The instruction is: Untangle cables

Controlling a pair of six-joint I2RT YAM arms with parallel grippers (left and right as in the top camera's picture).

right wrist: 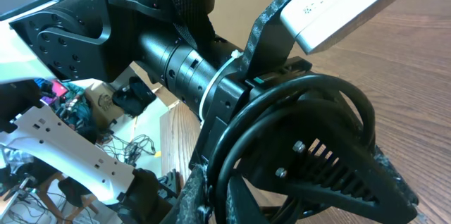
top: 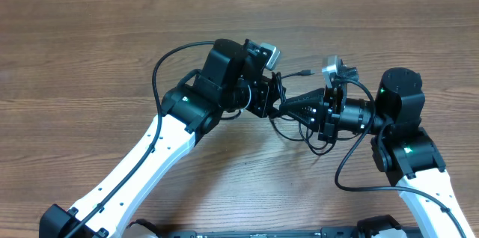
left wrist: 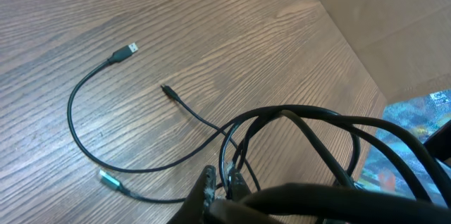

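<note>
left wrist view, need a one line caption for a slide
Thin black cables loop across the wooden table, plug ends lying free, strands running to the left gripper at the bottom edge.

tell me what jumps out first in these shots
The left hand and right hand sit nose to nose in the middle of the wooden table, with thin black cables bunched between them. In the left wrist view, loose cable ends trail across the wood, one tipped with a metal plug at upper left.
</note>
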